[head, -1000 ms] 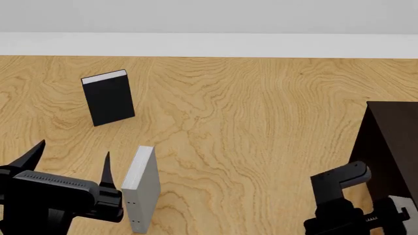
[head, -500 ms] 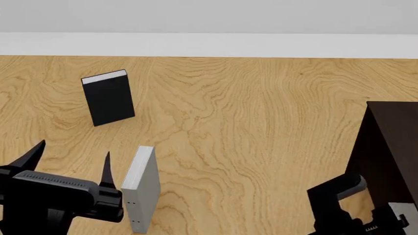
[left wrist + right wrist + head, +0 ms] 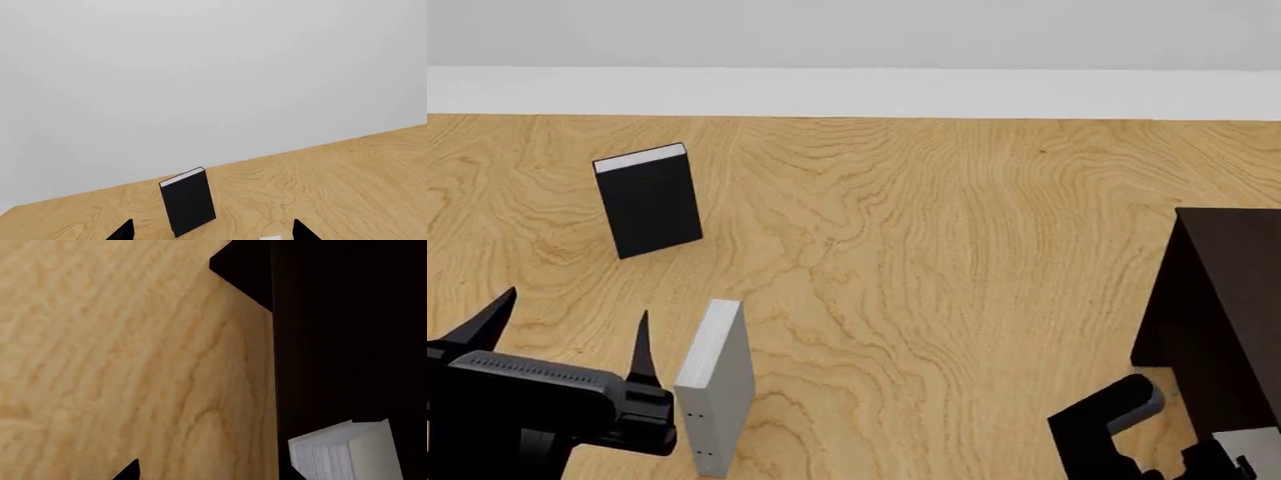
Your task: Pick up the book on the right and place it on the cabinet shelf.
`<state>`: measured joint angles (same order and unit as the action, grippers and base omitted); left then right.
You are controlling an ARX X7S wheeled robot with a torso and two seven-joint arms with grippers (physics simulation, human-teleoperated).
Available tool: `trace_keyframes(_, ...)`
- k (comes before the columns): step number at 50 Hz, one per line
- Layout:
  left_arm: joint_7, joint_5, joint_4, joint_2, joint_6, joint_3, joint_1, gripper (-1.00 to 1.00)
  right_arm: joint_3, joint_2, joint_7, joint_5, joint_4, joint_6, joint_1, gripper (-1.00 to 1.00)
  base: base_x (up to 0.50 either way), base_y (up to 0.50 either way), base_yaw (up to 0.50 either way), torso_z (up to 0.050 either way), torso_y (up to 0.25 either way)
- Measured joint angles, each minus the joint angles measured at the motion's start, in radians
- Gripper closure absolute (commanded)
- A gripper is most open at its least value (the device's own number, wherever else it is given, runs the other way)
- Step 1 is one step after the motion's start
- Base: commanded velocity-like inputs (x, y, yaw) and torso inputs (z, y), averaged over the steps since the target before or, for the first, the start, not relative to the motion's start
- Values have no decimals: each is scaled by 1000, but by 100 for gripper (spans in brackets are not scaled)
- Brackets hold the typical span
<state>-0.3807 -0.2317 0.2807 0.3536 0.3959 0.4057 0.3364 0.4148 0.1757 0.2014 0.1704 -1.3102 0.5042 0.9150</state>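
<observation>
The book (image 3: 347, 452), light grey with white page edges, lies inside the very dark cabinet (image 3: 340, 330); I cannot see the shelf board itself. My right gripper (image 3: 213, 475) is open and empty, with the book just outside one finger, not between the two. In the head view the cabinet (image 3: 1214, 290) stands at the right edge, a light-grey corner of the book (image 3: 1252, 445) shows low beside it, and my right arm (image 3: 1108, 415) is in front. My left gripper (image 3: 574, 330) is open and empty, and it also shows in the left wrist view (image 3: 212, 235).
A second grey book (image 3: 718, 385) with two dark dots on its spine stands upright just right of my left gripper. A black book (image 3: 649, 200) with white page edges stands farther back left; it also shows in the left wrist view (image 3: 189, 202). A white wall runs behind the wooden table (image 3: 934, 250).
My right arm has dropped lower and back toward the bottom edge of the head view, and the light-grey corner beside it shows lower too. The left gripper and both standing books have hardly moved.
</observation>
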Motion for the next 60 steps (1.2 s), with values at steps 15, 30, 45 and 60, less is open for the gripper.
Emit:
trace_keyframes(15,-2,-5,2,2,-1,0,1,-100,-6,-24,-54,38,7,-53,20,-100,10,-3,6,0,0)
trace_keyframes(30,-4,-12,6,5,-1,-1,2,-100,149,-63,-95,-127,15,-184,73,-100,0,0,0,0,0)
trace_keyframes(45,-7,-21,18,11,-3,-7,-1,-100,108,60,-60,-218,627,41,-75,-100,0,0,0,0,0)
trace_keyframes(60,-11,-31,55,26,-15,-16,-25,-100,-3,155,11,-298,1166,207,-256,-100,0,0,0,0,0)
